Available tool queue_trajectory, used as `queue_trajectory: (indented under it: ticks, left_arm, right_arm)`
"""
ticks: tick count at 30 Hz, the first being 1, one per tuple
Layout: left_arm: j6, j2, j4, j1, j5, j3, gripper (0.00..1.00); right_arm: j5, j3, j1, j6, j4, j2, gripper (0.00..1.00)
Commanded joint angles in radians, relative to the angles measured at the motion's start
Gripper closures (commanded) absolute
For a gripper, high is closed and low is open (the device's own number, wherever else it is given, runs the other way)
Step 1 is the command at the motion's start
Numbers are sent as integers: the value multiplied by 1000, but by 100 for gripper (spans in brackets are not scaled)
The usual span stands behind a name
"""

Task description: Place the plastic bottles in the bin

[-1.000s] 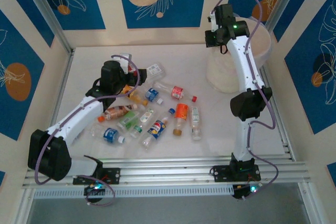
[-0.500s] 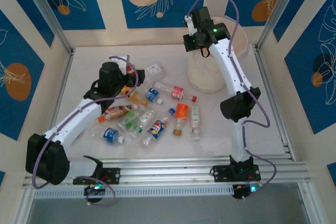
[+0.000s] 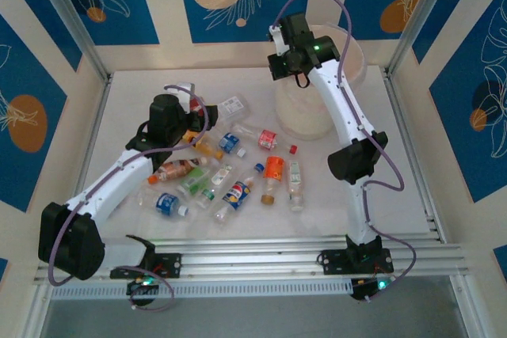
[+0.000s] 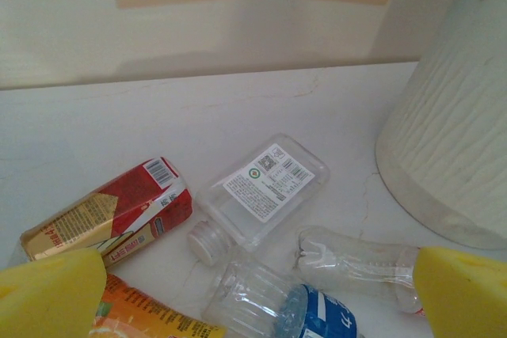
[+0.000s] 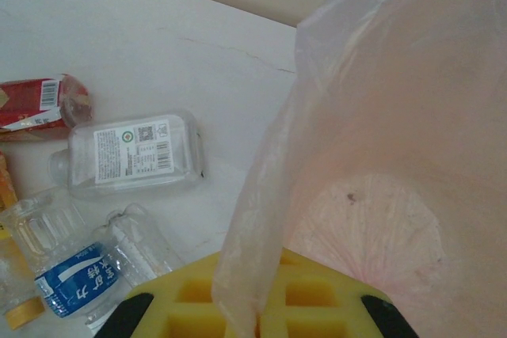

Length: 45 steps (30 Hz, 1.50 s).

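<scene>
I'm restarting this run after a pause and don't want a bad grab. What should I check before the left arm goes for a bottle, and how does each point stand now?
1. Left gripper open: ok, pads apart, nothing held.
2. Target below it: ok, blue-label bottle lies between the pads.
3. Height above that bottle: cannot tell.
4. Right gripper holding the bin: ok, shut on the liner edge.
5. Bin upright, mouth open: ok.
6. Room around the target: not ok, white-label bottle and crushed bottle lie close beside it.
</scene>
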Motion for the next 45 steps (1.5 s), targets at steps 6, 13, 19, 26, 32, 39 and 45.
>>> queue_trajectory:
  ticks: [6, 13, 19, 26, 32, 39, 45]
  left_arm:
    - [7, -25, -12, -9, -17, -12, 0]
    - [8, -29, -12, -8, -20, -14, 1]
    - [3, -26, -11, -9, -15, -13, 0]
    - [3, -26, -13, -9, -19, -12, 1]
    - [6, -25, -12, -9, -20, -11, 1]
    - [5, -24, -12, -9, -17, -10, 0]
    - [3, -25, -13, -9, -25, -12, 1]
  right_arm:
    - [-62, 53, 49, -5, 114, -1, 100]
    - [-50, 59, 60, -3, 88, 1, 100]
    - [-9, 57, 63, 19, 28, 0, 100]
    - [39, 48, 83, 33, -15, -3, 100]
    - [88, 36, 89, 62, -45, -12, 100]
    - [106, -15, 92, 67, -27, -46, 100]
    - [106, -50, 95, 81, -19, -61, 100]
